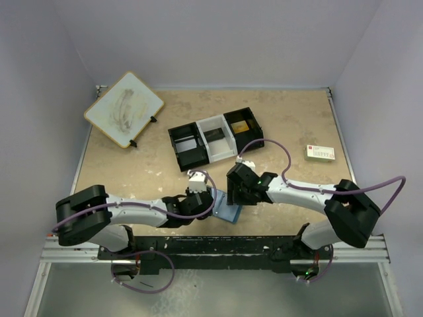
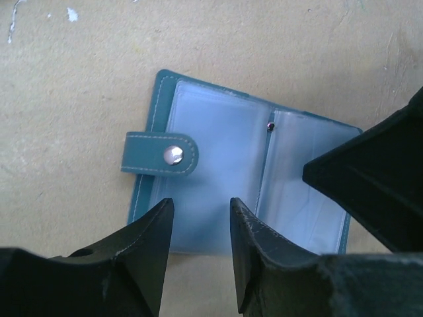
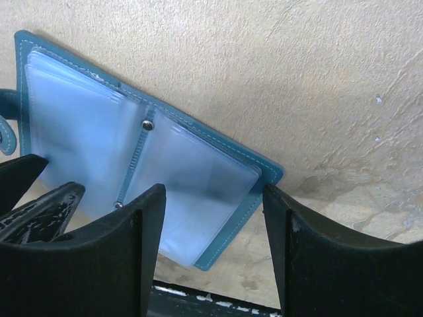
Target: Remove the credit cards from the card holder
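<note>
Beige table (image 1: 284, 119), open card holder (image 2: 211, 165), tray (image 1: 174, 140) only in top view

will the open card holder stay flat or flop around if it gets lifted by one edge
The card holder will probably flop: it lies opened like a book, hinged at a central spine. Its pale inner sleeves look glossy, so likely slippery. It looks thin and flat, so probably light.

Card holder (image 3: 86, 132) lies opened flat on beige table (image 3: 297, 79), pale pockets upward. Right gripper (image 3: 213, 198) stands with jaws apart over its near corner.
</note>
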Controlling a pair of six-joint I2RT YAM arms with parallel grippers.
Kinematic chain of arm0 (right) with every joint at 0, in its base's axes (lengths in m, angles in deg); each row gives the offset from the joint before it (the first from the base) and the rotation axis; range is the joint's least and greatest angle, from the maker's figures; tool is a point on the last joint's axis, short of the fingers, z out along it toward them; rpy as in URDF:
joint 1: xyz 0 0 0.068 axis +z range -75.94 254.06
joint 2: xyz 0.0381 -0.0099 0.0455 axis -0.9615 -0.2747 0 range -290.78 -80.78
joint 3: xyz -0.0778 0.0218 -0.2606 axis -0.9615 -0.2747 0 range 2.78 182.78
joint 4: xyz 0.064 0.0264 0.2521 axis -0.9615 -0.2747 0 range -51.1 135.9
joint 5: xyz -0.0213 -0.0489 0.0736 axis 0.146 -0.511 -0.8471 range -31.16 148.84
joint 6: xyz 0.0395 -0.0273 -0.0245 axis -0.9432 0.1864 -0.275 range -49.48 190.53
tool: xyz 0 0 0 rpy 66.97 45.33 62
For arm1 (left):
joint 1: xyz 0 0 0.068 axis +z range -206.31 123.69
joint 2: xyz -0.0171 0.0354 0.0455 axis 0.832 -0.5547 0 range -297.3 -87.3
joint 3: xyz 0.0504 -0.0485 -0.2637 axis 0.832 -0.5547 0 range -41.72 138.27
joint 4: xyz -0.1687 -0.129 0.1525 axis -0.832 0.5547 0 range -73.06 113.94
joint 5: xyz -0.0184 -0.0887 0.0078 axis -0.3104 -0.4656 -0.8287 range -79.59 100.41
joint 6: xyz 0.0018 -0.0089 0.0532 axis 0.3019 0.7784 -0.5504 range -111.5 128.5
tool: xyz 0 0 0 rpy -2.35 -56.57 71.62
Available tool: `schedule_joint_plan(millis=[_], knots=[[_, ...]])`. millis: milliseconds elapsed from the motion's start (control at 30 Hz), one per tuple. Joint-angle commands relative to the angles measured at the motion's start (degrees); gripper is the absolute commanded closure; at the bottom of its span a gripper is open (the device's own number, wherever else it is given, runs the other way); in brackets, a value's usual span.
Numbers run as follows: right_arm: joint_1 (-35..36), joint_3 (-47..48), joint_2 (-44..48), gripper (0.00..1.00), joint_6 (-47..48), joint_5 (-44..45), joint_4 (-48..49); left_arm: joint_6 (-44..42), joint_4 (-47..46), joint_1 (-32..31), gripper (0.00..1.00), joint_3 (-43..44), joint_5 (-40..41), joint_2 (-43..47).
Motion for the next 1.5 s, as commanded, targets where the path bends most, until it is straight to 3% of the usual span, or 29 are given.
schedule_joint_plan(millis=[0,167,433,667,900,1000,1233,1467], knots=[[0.2,3.7,0.2,0.36,0.7,1.0,-0.7,3.7,-0.5,-0.6,0.62,-3.3,-1.1,4.0],[0.8,5.4,1.6,0.35,0.1,4.4,-2.1,4.6,1.0,-1.1,0.62,-4.1,0.5,9.4],[4.2,6.6,-0.6,0.3,-8.8,10.0,-7.1,3.8,12.2,-0.3,0.6,-1.5,9.6,14.3],[6.8,7.7,-6.1,0.27,-13.4,9.1,-3.3,1.7,8.2,7.3,0.59,-5.0,3.5,15.3],[9.3,10.8,-16.4,0.24,-20.0,12.8,-9.2,-3.8,1.7,8.0,0.59,-5.4,-2.8,14.3],[9.9,11.3,-17.4,0.28,-20.2,13.2,-8.5,-3.6,1.4,8.0,0.59,-5.7,-3.6,12.7],[10.0,13.3,-18.1,0.5,-18.3,14.7,-8.8,-1.9,-3.4,7.9,0.6,-9.1,-6.6,11.4],[10.5,16.3,-17.5,0.53,-15.8,14.9,-8.7,-2.1,-4.5,7.9,0.6,-8.9,-8.6,9.2]])
